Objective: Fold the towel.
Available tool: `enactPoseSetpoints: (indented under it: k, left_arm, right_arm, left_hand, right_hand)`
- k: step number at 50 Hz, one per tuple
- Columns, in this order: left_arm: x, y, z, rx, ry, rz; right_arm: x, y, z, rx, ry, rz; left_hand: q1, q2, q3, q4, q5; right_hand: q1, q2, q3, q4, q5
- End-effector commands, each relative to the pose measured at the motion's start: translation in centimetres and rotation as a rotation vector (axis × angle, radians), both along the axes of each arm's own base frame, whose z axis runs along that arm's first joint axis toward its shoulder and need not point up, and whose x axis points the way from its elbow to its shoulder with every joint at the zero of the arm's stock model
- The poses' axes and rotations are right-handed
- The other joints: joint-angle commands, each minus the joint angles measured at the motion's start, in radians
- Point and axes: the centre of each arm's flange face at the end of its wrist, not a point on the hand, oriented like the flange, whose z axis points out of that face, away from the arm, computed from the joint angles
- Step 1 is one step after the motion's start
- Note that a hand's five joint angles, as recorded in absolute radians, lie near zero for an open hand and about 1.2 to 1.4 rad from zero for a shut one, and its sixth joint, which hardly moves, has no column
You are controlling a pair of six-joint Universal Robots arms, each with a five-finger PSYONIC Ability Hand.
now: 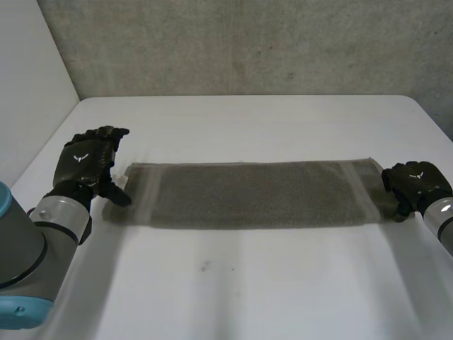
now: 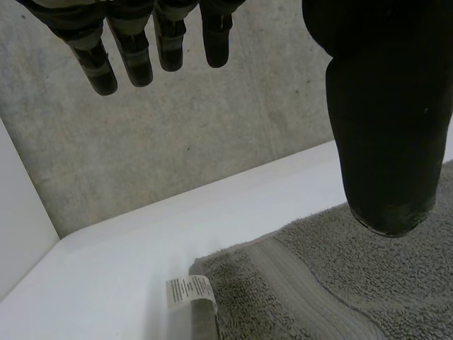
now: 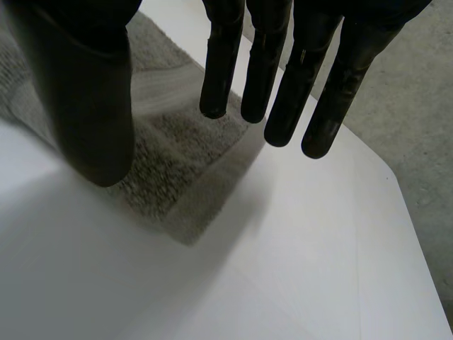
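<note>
White table point(image 1: 283, 283) bears towel point(image 1: 248, 195), ends at left hand point(image 1: 88, 163) and right hand point(image 1: 414, 184).

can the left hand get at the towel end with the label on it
Probably yes: the left hand is open right at that end of the towel, with nothing between them.

- You're looking at a white tabletop point(image 1: 248, 297), bare over most of its surface.
- On it you have one grey towel point(image 1: 248, 195), lying flat as a long strip across the middle, side to side.
- At the towel's left end you can see a white label point(image 2: 190, 292).
- Nearer you, there's a small dark mark point(image 1: 205, 267) on the tabletop.
</note>
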Motion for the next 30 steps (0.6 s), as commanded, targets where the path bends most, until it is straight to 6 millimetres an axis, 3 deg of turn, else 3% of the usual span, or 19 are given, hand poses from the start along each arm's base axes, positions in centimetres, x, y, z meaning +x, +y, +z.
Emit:
enactPoseSetpoints:
  k: [1, 7, 10, 11, 12, 13, 18, 21, 23, 24, 26, 30]
  left_arm:
    - [-0.1, 0.2, -0.2, 0.000, 0.000, -0.004]
    - [0.0, 0.3, -0.5, 0.010, -0.004, -0.003]
    - [0.0, 0.4, -0.5, 0.012, -0.005, -0.005]
    - [0.0, 0.4, -0.5, 0.012, -0.005, -0.005]
    - [-0.1, 0.4, -0.5, 0.012, -0.003, -0.006]
    - [-0.1, 0.4, -0.5, 0.012, -0.003, -0.006]
    - [-0.1, 0.6, -0.7, 0.019, -0.007, -0.009]
    - [-0.1, 0.7, -0.7, 0.019, -0.007, -0.009]
    - [-0.1, 0.7, -0.8, 0.022, -0.007, -0.009]
    - [-0.1, 0.7, -0.8, 0.024, -0.008, -0.009]
    - [-0.1, 0.7, -0.8, 0.022, -0.009, -0.009]
    - [-0.1, 0.7, -0.8, 0.020, -0.009, -0.009]
  right_arm:
    - [-0.5, -0.7, -1.4, -0.025, 0.041, 0.007]
    - [-0.9, -0.9, -1.9, -0.017, 0.050, 0.000]
    - [-1.0, -1.0, -1.9, -0.020, 0.050, -0.003]
    - [-1.0, -1.1, -1.8, -0.024, 0.050, -0.002]
    - [-1.0, -1.1, -1.8, -0.025, 0.050, -0.002]
    - [-1.0, -1.1, -1.8, -0.026, 0.048, 0.003]
    - [-1.7, -1.6, -1.4, -0.041, 0.068, -0.019]
    - [-3.5, -2.4, -1.0, -0.058, 0.091, -0.063]
    - [-7.3, -3.9, -0.4, -0.083, 0.143, -0.149]
    - [-7.3, -3.9, -0.4, -0.083, 0.143, -0.150]
    - [-11.3, -5.1, 0.5, -0.110, 0.241, -0.223]
    - [-13.2, -5.7, 1.4, -0.128, 0.343, -0.243]
  left_hand:
    - [0.002, 0.009, 0.007, 0.007, -0.029]
    - [0.002, 0.009, 0.007, 0.007, -0.029]
    - [0.002, 0.009, 0.007, 0.007, -0.029]
    - [0.002, 0.009, 0.007, 0.007, -0.029]
    - [0.002, 0.009, 0.007, 0.007, -0.029]
    - [0.002, 0.009, 0.007, 0.007, -0.029]
    - [0.002, 0.009, 0.007, 0.007, -0.029]
    - [0.002, 0.009, 0.007, 0.007, -0.029]
    - [0.002, 0.009, 0.007, 0.007, -0.029]
    - [0.002, 0.009, 0.007, 0.007, -0.029]
    - [0.002, 0.009, 0.007, 0.007, -0.029]
    - [0.002, 0.009, 0.007, 0.007, -0.029]
  right_hand:
    - [0.044, 0.057, 0.043, 0.047, 0.040]
    - [0.141, 0.154, 0.140, 0.144, 0.137]
    - [0.317, 0.330, 0.316, 0.320, 0.313]
    - [0.547, 0.559, 0.546, 0.549, 0.543]
    - [0.549, 0.562, 0.548, 0.552, 0.545]
    - [0.726, 0.738, 0.724, 0.728, 0.721]
    - [0.727, 0.740, 0.726, 0.730, 0.723]
    - [0.727, 0.740, 0.726, 0.730, 0.723]
    - [0.727, 0.740, 0.726, 0.730, 0.723]
    - [0.727, 0.740, 0.726, 0.730, 0.723]
    - [0.727, 0.740, 0.726, 0.730, 0.723]
    - [0.727, 0.740, 0.726, 0.730, 0.723]
